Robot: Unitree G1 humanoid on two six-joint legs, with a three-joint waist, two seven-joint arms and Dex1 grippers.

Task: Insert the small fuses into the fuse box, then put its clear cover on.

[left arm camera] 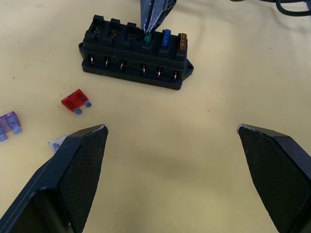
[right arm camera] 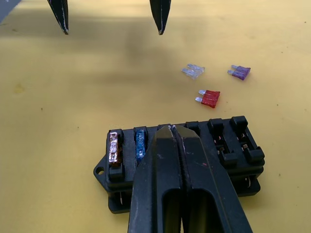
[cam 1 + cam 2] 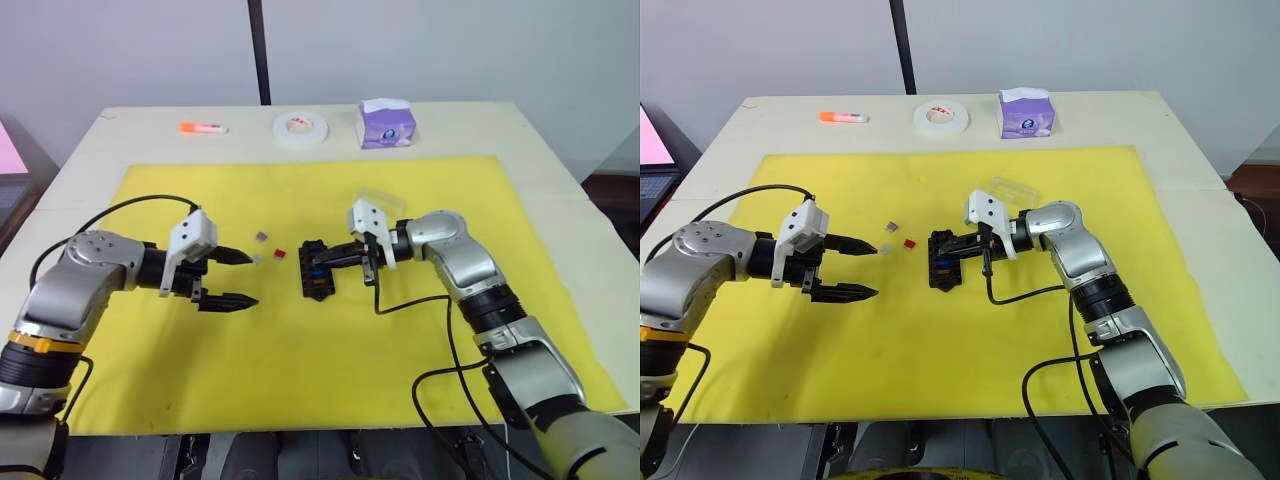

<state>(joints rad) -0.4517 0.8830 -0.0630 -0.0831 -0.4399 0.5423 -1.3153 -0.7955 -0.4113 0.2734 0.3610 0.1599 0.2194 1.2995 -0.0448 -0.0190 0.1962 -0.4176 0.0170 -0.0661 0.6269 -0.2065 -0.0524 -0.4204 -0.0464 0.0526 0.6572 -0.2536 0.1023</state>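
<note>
Seating the third fuse is the step in hand, as I judge it. Largest first: the surface (image 3: 1200, 150) carries a yellow mat (image 3: 1040, 340), and everything of the task lies on that mat. At the far edge of the surface, off the mat, stand a purple tissue box (image 3: 1025, 113), a white tape roll (image 3: 941, 117) and an orange marker (image 3: 843, 117), none of them needed.

My right tool (image 2: 171, 130) is pinched shut on a green fuse (image 1: 146, 38), pressing it down into a slot of the fuse box (image 3: 316, 270) near the mat's middle. My left tool (image 3: 232, 278) hangs spread wide and empty, well to the left of the box, pointing toward it.

That box holds an orange fuse (image 2: 113, 147) in the end slot of one row and a blue fuse (image 2: 140, 143) next to it, with the green one third along; the remaining slots look empty. The clear cover (image 3: 1012, 187) lies on the mat just behind my right arm, not yet fitted.

Smallest are the loose fuses, between my left tool and the box: a red fuse (image 1: 76, 101) nearest it, a purple fuse (image 1: 9, 122) and a pale clear-grey fuse (image 2: 193, 71) beyond. Next, I should let the green one go once it sits level, then pick up the red with a fine pinch.
</note>
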